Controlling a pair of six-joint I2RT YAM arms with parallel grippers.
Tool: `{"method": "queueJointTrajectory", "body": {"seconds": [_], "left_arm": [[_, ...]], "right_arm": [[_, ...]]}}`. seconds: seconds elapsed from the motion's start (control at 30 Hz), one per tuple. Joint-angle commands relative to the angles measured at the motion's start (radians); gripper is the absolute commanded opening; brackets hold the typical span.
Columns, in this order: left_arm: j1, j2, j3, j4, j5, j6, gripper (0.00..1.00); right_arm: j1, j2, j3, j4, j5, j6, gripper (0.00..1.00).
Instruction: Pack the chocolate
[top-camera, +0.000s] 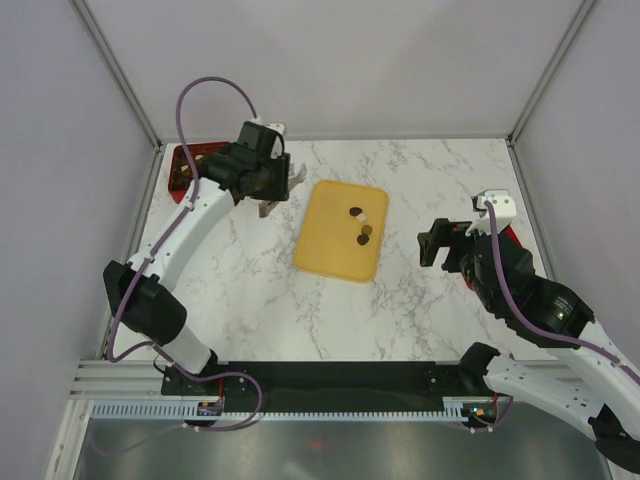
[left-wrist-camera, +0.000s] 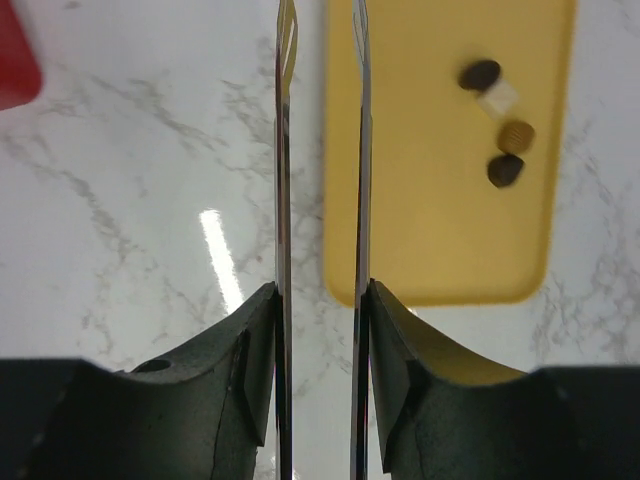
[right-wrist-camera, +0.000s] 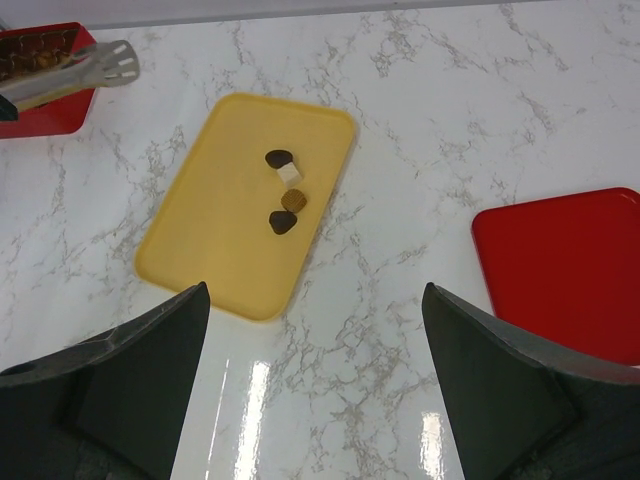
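Left tool (left-wrist-camera: 322, 30) narrow, nothing between its tips, above bench (top-camera: 420, 300) by left edge of yellow tray (top-camera: 325, 240). Right tool (right-wrist-camera: 315, 295) wide, empty. Chocolate (top-camera: 365, 231): four pcs on tray, centre of frame; more in red box (top-camera: 180, 165), upper left.

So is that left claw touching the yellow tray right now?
Apart. In the right wrist view the left gripper hangs well off the yellow tray, with bare marble showing between them.
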Motion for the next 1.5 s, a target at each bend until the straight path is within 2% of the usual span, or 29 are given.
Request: {"method": "queueJointTrajectory", "body": {"seconds": [0.0, 0.2, 0.37, 0.5, 1.17, 1.3, 1.47], "left_arm": [[-0.142, -0.039, -0.052, 0.074, 0.063, 0.042, 0.47], [-0.340, 0.011, -0.106, 0.137, 0.077, 0.043, 0.47], [-0.444, 0.085, -0.139, 0.139, 0.046, 0.043, 0.49], [-0.480, 0.117, -0.159, 0.142, 0.020, 0.039, 0.50], [-0.493, 0.208, -0.156, 0.182, -0.025, 0.056, 0.50], [-0.495, 0.196, -0.146, 0.154, -0.041, 0.034, 0.46], [-0.493, 0.177, -0.081, 0.024, -0.073, -0.004, 0.39]], "right_arm": [[0.002, -0.005, 0.029, -0.011, 0.015, 0.009, 0.96], [0.000, -0.011, 0.028, -0.020, 0.010, 0.013, 0.96], [0.000, -0.021, 0.039, -0.026, 0.019, 0.007, 0.96], [0.000, -0.021, 0.038, -0.031, 0.023, 0.004, 0.96], [0.002, -0.018, 0.041, -0.032, 0.026, 0.009, 0.96], [0.000, -0.024, 0.044, -0.032, 0.029, 0.007, 0.96], [0.000, -0.031, 0.041, -0.032, 0.027, 0.010, 0.96]]}}
